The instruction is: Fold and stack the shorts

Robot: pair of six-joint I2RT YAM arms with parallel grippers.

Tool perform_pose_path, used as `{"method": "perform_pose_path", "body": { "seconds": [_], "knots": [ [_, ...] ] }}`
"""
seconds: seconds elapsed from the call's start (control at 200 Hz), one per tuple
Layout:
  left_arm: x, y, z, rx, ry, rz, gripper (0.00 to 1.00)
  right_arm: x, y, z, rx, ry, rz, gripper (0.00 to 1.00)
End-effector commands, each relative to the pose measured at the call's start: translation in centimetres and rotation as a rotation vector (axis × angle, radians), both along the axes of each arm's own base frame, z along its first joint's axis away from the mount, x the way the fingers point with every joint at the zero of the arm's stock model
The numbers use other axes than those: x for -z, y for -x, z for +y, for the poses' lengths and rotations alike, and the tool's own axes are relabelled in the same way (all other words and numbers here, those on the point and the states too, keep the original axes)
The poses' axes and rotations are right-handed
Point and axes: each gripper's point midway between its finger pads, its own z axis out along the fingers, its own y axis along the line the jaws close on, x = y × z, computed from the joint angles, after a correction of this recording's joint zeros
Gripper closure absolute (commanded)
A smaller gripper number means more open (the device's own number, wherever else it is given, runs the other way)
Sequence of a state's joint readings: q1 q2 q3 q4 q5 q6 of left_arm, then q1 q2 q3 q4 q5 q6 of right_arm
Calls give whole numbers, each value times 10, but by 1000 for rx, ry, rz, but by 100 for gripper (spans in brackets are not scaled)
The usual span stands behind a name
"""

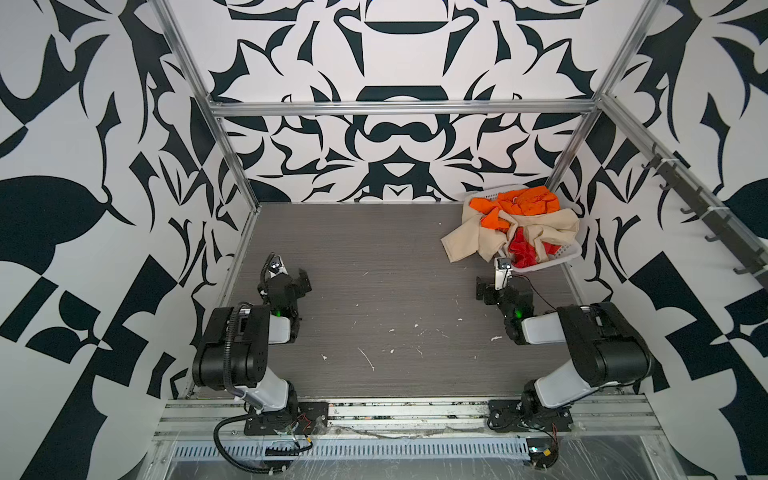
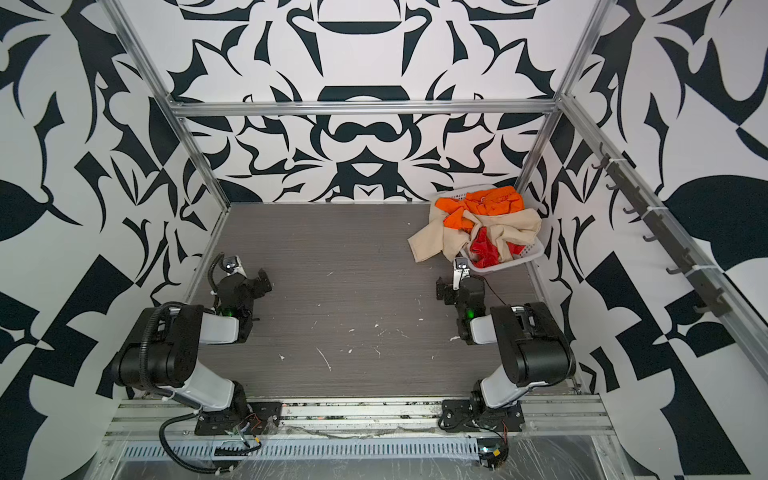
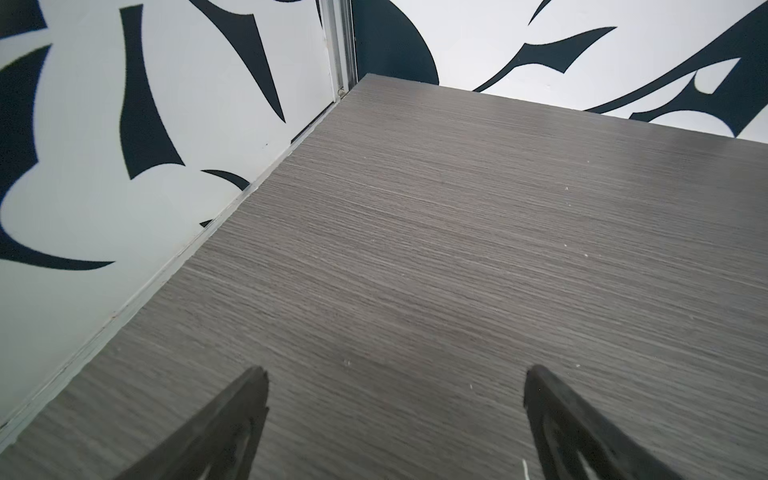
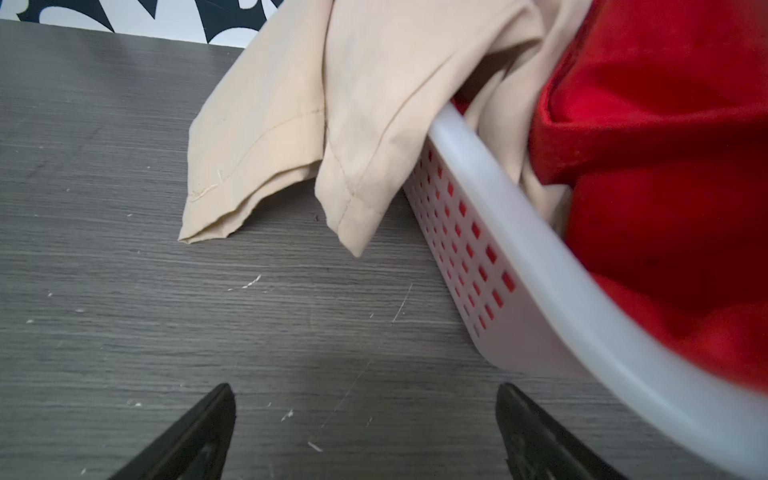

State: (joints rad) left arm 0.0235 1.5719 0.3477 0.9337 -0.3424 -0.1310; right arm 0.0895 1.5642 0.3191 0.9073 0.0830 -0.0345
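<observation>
Both of my grippers stand wide apart and hold nothing. My left gripper (image 3: 397,370) hovers over bare table (image 1: 374,291) at the near left. My right gripper (image 4: 365,386) hovers just short of the near corner of the basket (image 4: 573,299) at the far right.

All three pairs are heaped there: the orange shorts (image 1: 523,201) at the far end, the red shorts (image 1: 521,249) at the near end, and the beige shorts (image 4: 291,104) draped across, spilling over the basket's left side onto the table.

I judge the first pick is the step in hand, and the beige pair is the easiest to take. I should pinch its free leg with my right gripper, well clear of the plastic. Then I should lift up and leftward slowly, so the orange cloth lying on it slides off and the light basket doesn't tip.
</observation>
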Motion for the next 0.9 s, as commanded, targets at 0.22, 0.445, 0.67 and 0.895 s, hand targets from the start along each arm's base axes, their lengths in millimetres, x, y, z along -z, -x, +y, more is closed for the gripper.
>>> {"method": "perform_pose_path", "body": {
  "seconds": [0.22, 0.445, 0.67, 0.895],
  "knots": [
    [-12, -5, 1, -4, 4, -35, 1, -18, -10, 2, -5, 0, -62, 0],
    [-13, -5, 0, -1, -4, -36, 1, -18, -10, 2, -5, 1, -63, 0],
    [-13, -5, 0, -1, -4, -36, 0, -19, -10, 2, -4, 0, -64, 0],
    [-13, -5, -1, -1, -14, -34, 1, -19, -10, 2, -4, 0, -64, 0]
  ]
}}
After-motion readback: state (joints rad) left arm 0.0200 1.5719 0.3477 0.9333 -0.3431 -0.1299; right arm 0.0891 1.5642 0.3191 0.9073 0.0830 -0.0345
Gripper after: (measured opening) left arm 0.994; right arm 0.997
